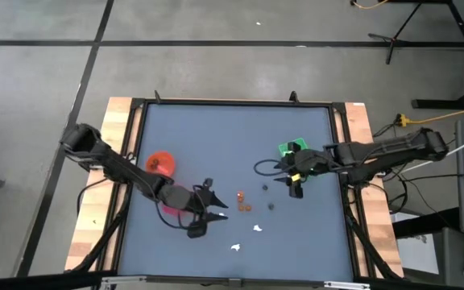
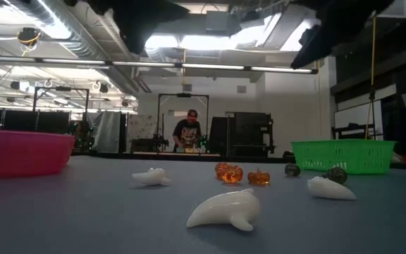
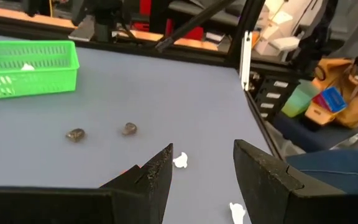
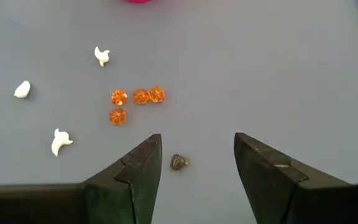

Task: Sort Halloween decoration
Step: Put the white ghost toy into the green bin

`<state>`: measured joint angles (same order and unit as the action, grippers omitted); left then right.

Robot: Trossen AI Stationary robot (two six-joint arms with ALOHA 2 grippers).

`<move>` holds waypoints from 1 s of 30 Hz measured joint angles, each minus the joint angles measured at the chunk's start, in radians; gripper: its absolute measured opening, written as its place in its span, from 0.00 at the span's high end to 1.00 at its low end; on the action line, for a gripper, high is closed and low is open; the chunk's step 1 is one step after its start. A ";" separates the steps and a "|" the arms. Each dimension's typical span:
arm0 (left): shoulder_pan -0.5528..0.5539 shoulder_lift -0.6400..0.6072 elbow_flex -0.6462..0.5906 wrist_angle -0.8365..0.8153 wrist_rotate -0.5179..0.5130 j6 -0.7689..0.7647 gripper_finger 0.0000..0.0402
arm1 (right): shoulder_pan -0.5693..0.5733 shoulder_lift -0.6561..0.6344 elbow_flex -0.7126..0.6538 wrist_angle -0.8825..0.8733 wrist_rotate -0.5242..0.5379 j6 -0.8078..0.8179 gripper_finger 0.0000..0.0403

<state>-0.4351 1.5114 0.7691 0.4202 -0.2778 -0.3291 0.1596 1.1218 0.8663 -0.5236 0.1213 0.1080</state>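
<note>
The Halloween decoration lies loose on the blue table: several orange pieces point(image 4: 141, 96), white pieces point(image 4: 59, 141) point(image 2: 226, 209) and dark roundish pieces point(image 4: 179, 162) point(image 3: 128, 129). My left gripper point(image 1: 218, 211) point(image 3: 204, 171) hovers open over the near left of the table, above the pink bowl's edge, pointing toward the pieces. My right gripper point(image 1: 295, 187) point(image 4: 196, 155) hovers open beside the green tray point(image 1: 291, 149), slanting down. One dark piece shows between its fingers in the right wrist view, on the table below them. Neither gripper holds anything.
An orange bowl point(image 1: 161, 162) stands left of centre. The pink bowl point(image 2: 20, 152) sits under my left arm. The green tray point(image 3: 30, 67) holds a white piece. A black frame point(image 1: 232, 102) borders the table. A person point(image 2: 187, 130) stands far back in the room.
</note>
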 joint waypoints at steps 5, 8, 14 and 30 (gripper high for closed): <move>-0.001 0.105 0.071 -0.011 0.000 0.009 0.61 | -0.002 -0.007 -0.083 0.085 0.000 0.004 0.51; -0.004 0.166 0.106 -0.046 -0.020 0.027 0.61 | -0.002 -0.005 -0.117 0.127 0.000 0.004 0.51; -0.005 0.250 0.118 -0.085 -0.079 -0.017 0.61 | -0.002 -0.005 -0.126 0.129 -0.001 0.004 0.51; -0.004 0.278 0.118 -0.255 -0.076 -0.088 0.61 | -0.002 -0.005 -0.126 0.132 -0.001 0.002 0.51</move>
<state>-0.4389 1.7892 0.8871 0.1655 -0.3533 -0.4167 0.1574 1.1172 0.7406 -0.3916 0.1202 0.1097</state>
